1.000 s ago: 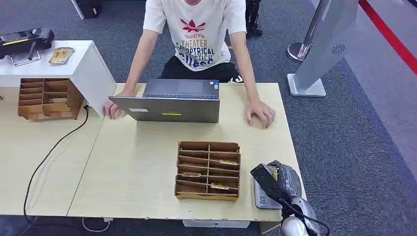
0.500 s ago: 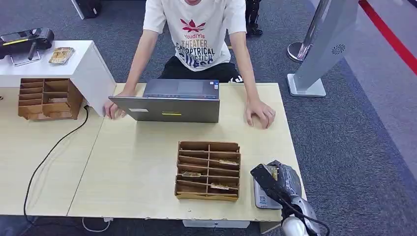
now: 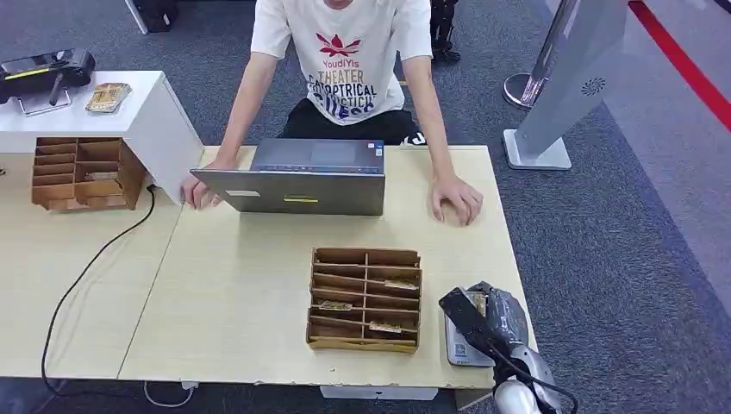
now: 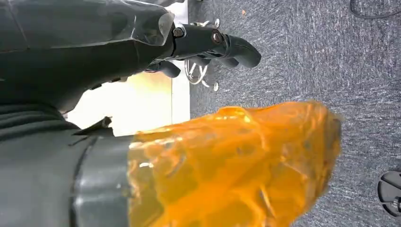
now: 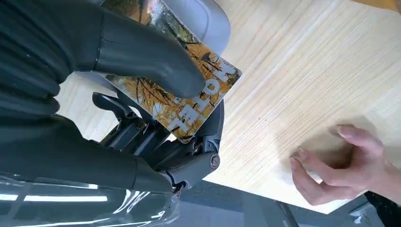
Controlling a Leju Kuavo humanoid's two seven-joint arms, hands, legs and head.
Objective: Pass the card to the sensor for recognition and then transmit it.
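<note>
The card (image 5: 179, 101) carries a golden-yellow autumn-tree picture with white letters, pinched by the dark grey right hand (image 5: 142, 71). Under it sits a pale grey sensor (image 3: 459, 345) with a small blue mark, at the near right corner of the light wood-grain table (image 3: 241, 285). The rack (image 3: 365, 299) is brown cardboard. The laptop (image 3: 297, 185) is grey with a yellow sticker. The person's shirt (image 3: 345, 52) is white with a red leaf and dark lettering. The carpet (image 3: 621, 241) is blue-grey with a red stripe (image 3: 681, 60). The left hand (image 4: 208, 42) is dark; orange film, perhaps tape (image 4: 236, 161), wraps its thumb.
</note>
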